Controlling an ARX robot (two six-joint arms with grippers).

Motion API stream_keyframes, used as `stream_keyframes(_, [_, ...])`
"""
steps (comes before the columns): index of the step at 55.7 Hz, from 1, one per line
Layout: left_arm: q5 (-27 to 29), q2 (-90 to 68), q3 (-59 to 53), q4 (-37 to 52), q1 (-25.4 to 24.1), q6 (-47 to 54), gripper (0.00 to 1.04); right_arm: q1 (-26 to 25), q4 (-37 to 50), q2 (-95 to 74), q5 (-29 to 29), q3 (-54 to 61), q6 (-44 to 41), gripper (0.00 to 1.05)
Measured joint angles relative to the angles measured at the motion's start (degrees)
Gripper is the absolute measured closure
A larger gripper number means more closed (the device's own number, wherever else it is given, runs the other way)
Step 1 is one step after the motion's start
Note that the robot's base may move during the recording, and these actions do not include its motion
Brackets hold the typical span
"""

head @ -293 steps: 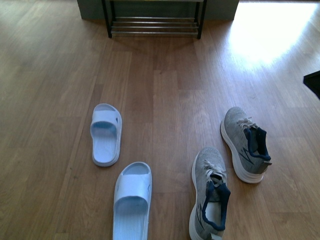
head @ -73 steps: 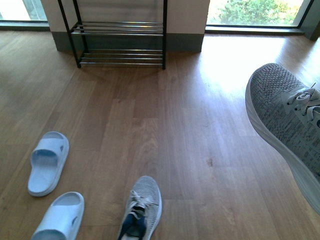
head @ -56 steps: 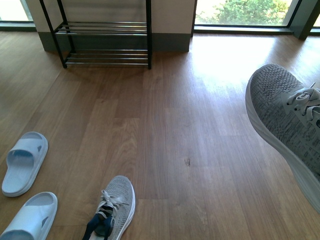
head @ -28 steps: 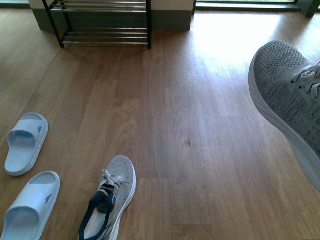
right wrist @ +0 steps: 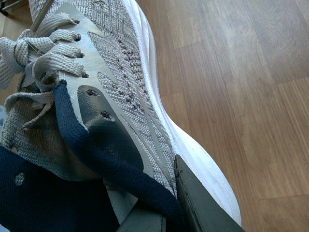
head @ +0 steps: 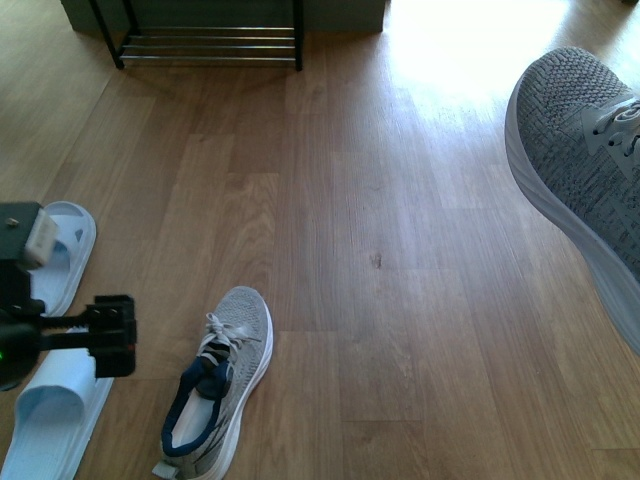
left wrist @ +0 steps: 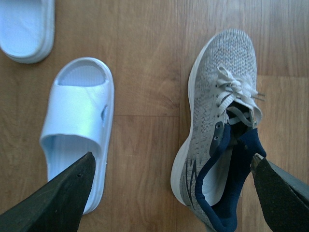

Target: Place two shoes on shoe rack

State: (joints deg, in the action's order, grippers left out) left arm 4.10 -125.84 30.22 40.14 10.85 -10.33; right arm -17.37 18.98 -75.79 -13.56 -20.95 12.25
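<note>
grey sneaker [left wrist: 212, 116] just below splayed left tool [left wrist: 171, 191]

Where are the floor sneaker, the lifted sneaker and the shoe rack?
floor sneaker [head: 228, 355]: front view, its laces.
lifted sneaker [head: 570, 150]: front view, knit toe.
shoe rack [head: 210, 45]: front view, silver bar.

shoe [right wrist: 128, 67]: gry knit cloth | floor [head: 400, 300]: wood, slight sheen | slide [left wrist: 77, 111]: smooth plastic

No lettering, brand name or number can be read in any view. The dark side marks on the floor sneaker [left wrist: 207, 111] are plain strokes, not letters, and the held sneaker [right wrist: 125, 72] carries no legible print either.
</note>
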Motion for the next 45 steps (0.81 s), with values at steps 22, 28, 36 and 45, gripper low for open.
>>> stream_keyframes(22, [-0.70, -20.90, 17.05, -7.67, 3.72, 0.15, 0.09, 0.00, 0.00, 0.02, -0.02, 0.00, 0.00, 1.04])
stream_keyframes(28, [-1.11, -24.90, 22.29, -11.04, 5.66, 2.36, 0.09, 0.00, 0.00, 0.00, -0.02, 0.02, 0.00, 1.04])
stream_keyframes(36, [-3.26, -27.67, 28.15, -15.96, 7.39, 4.90, 0.09, 0.00, 0.00, 0.02, -0.02, 0.02, 0.00, 1.04])
stream_keyframes(45, [0.22, -29.92, 33.14, -19.39, 8.39, 7.10, 0.09, 0.00, 0.00, 0.00, -0.02, 0.02, 0.00, 1.04])
